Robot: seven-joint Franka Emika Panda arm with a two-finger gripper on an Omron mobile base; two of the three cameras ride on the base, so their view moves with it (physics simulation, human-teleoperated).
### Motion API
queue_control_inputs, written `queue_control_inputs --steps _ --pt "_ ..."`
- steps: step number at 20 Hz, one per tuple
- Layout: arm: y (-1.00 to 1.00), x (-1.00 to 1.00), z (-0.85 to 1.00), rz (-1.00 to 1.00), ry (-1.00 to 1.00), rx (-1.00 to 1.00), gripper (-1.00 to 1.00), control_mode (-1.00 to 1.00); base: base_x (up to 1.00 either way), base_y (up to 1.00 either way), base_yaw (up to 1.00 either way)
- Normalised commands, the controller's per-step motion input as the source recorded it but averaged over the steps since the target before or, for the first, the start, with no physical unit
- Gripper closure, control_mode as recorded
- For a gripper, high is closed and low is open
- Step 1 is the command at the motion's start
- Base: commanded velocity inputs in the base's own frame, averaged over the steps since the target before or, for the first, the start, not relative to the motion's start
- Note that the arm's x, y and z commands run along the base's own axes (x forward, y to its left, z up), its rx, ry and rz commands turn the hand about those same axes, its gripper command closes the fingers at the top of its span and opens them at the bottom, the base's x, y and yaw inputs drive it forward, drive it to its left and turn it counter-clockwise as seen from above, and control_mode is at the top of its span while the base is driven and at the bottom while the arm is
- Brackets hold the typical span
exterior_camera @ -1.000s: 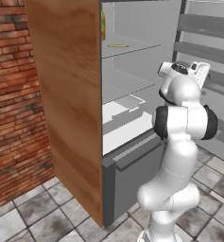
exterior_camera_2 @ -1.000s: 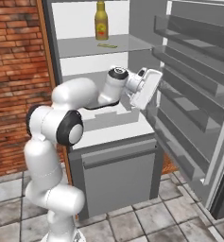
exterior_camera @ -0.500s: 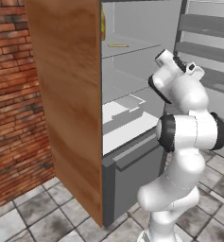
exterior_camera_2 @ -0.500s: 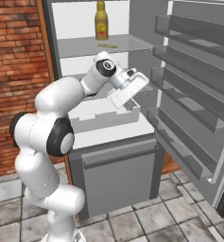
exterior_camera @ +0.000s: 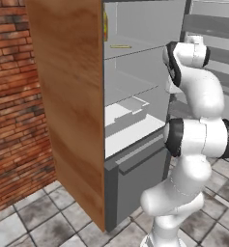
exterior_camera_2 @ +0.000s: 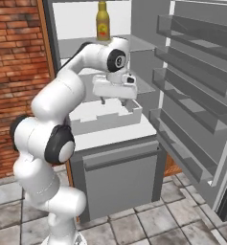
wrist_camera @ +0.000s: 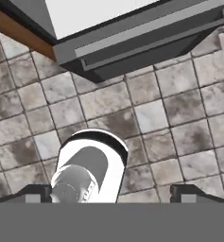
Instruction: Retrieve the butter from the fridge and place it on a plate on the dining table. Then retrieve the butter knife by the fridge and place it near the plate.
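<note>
The fridge (exterior_camera_2: 110,158) stands open, its door (exterior_camera_2: 191,100) swung out to the right with empty racks. My gripper (exterior_camera_2: 114,100) hangs open in front of the middle shelf and points down over the tiled floor, holding nothing. In the hand view its fingertips (wrist_camera: 38,193) are spread wide over the tiled floor and the fridge's grey lower drawer (wrist_camera: 146,42). A thin yellow bar (exterior_camera: 120,47), possibly the butter, lies on the upper shelf. The plate, dining table and butter knife are out of view.
An amber bottle (exterior_camera_2: 103,21) stands on the upper shelf above the arm. A wooden cabinet side (exterior_camera: 72,106) flanks the fridge on the left, with a brick wall (exterior_camera: 14,106) beyond it. Grey tiles (exterior_camera_2: 153,220) cover the floor.
The arm has straightened upward and the hand has swung from facing the door to pointing down in front of the middle shelf. The jaws stayed open.
</note>
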Motion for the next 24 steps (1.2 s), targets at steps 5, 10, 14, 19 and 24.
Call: queue_control_inputs --steps 5,10,14,19,24 --pt "0.66 -0.99 -0.18 -0.41 -0.22 0.19 -1.0 -1.0 0.0 0.0 0.0" --pt "0.69 -0.54 -0.02 -0.31 0.04 -0.39 -1.0 -1.0 0.0 0.0 0.0" --pt "0.31 -0.17 -0.66 -0.22 -0.01 -0.23 -1.0 -1.0 0.0 0.0 0.0" --pt "0.13 -0.01 -0.73 -0.27 -0.08 0.0 -1.0 -1.0 0.0 0.0 0.0" --pt "0.19 -0.18 -0.54 -0.1 -0.09 0.0 -1.0 -1.0 0.0 0.0 0.0"
